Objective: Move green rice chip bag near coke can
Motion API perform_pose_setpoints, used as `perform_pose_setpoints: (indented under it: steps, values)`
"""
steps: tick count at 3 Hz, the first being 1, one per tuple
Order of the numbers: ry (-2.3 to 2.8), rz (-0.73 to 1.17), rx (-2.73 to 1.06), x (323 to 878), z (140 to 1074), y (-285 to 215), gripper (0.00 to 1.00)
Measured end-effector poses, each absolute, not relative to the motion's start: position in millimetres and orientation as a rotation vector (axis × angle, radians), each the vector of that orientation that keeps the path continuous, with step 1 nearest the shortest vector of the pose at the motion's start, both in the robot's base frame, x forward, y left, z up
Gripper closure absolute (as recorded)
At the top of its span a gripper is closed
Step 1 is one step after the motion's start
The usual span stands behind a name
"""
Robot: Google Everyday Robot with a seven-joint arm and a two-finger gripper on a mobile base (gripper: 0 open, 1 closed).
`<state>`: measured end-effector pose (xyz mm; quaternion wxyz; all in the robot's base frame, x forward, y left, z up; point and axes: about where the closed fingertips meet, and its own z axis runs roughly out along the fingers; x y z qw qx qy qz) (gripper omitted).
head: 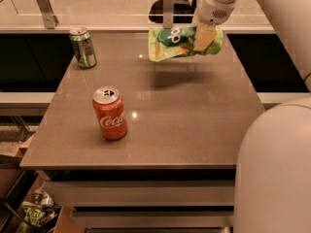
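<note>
The gripper (203, 38), clamped on the green rice chip bag's (172, 43) right end, holds it above the table's (194, 130) far side; the coke can (110, 113) stands well apart, front-left — the pouch looks light, soft, crinkly, best pinched by an edge.

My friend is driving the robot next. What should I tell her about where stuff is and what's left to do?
The gripper is shut on the green rice chip bag, holding it in the air over the far right of the table.
The coke can stands upright at the front left, well apart from the bag.
Done: bag grasped and lifted.
Left: carry it over, set it beside the coke can, let go.
The green soda can at the far left is not the target.
</note>
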<state>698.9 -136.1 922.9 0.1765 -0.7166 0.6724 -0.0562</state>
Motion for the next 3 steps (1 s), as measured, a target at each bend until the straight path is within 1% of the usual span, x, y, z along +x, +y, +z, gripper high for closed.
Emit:
perform_pose_setpoints:
  steps: [2, 3]
  values:
    - [1.956, -0.17, -1.936, 647.7, 942.7, -145.4, 1.0]
    - [1.978, -0.181, -1.903, 616.8, 940.6, -142.2, 1.0]
